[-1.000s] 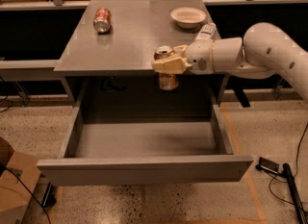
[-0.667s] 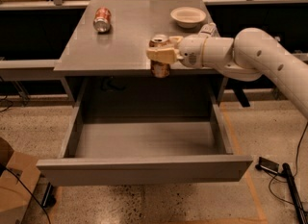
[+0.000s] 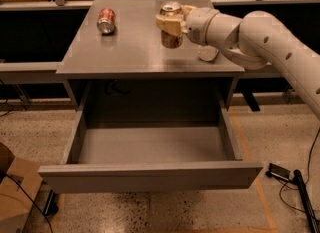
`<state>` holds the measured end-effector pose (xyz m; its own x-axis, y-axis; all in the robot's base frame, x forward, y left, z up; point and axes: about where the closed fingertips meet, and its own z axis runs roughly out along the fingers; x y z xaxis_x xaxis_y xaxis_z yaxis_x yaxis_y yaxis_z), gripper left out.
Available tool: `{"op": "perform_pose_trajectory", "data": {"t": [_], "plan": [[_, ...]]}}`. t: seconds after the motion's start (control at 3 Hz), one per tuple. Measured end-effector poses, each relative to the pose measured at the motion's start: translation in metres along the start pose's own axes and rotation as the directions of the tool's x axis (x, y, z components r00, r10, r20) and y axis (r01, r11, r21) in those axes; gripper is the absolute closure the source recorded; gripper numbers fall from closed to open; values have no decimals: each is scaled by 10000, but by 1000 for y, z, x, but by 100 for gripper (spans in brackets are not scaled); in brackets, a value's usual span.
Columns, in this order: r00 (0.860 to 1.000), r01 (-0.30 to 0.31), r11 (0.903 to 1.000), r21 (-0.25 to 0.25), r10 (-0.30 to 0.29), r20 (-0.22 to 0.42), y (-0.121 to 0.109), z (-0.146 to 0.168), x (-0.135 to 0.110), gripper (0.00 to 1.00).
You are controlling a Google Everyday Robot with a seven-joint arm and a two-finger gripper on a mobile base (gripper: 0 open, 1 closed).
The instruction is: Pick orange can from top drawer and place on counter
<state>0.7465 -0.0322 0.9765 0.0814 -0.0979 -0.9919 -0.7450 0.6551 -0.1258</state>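
Note:
My gripper (image 3: 171, 23) is shut on the orange can (image 3: 171, 38), a dull orange-brown can with a silver top. It holds the can upright over the middle of the grey counter (image 3: 135, 52), clear above the surface. The top drawer (image 3: 150, 149) below is pulled fully open, and its grey floor is bare. My white arm (image 3: 260, 37) reaches in from the right over the counter.
A brighter red-and-white can (image 3: 106, 20) lies on its side at the counter's back left. A pale bowl (image 3: 207, 53) sits on the counter's right side, mostly hidden behind my arm. A cardboard box (image 3: 15, 192) stands on the floor at lower left; cables (image 3: 300, 187) lie at lower right.
My gripper has carried the orange can from the counter's front edge above the drawer, up and back to over the middle of the counter.

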Motion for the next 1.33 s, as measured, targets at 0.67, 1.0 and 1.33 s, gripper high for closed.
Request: {"op": "perform_pose_trajectory", "data": {"t": [0.67, 1.0, 1.33], "plan": [[9987, -325, 9975, 634, 349, -379, -31, 35, 18, 84], [9948, -753, 9947, 694, 797, -626, -35, 49, 41, 62], [9926, -1037, 9916, 775, 1081, -549, -37, 54, 58, 38]]}}
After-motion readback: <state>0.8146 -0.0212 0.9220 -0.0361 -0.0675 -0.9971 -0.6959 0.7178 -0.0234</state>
